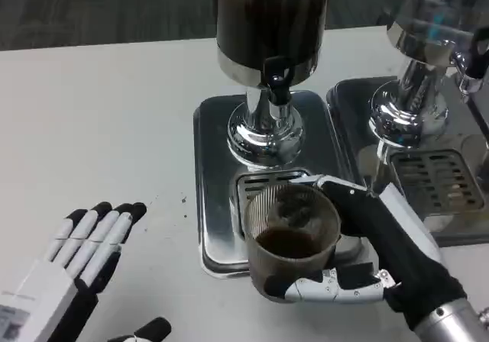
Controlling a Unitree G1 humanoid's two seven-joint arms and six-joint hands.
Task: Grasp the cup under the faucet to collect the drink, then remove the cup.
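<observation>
White-and-black fingers of the right robot hand [374, 258] clamped around the translucent cup [293, 239], thumb across the near wall, the rest wrapped round the far side. Partly filled with dark drink [289, 243], so likely to slop over the rim if tilted or jerked on the way out. Ribbed-looking wall, yet judged prone to slipping down through the fingers under a loose hold, or to buckling under a hard squeeze. Raised clear of the steel drip tray [210, 174]. Beyond the fingertips, the grate [260, 182], and farther back and higher the black faucet [276, 82] under the dark dispenser [267, 21]: a possible knock for the rim on a steep lift, and a possible late drip onto the hand. To the outer side of the right forearm, a second dispenser [416, 90], near enough to clip on a wide swing. As for pose: right forearm coming in from the near right corner, angled inward, palm turned toward the cup. Left robot hand [80, 258] well apart from the cup, low over the white counter [99, 113], holding nothing, fingers straight, slightly apart, pointing away from the robot.
</observation>
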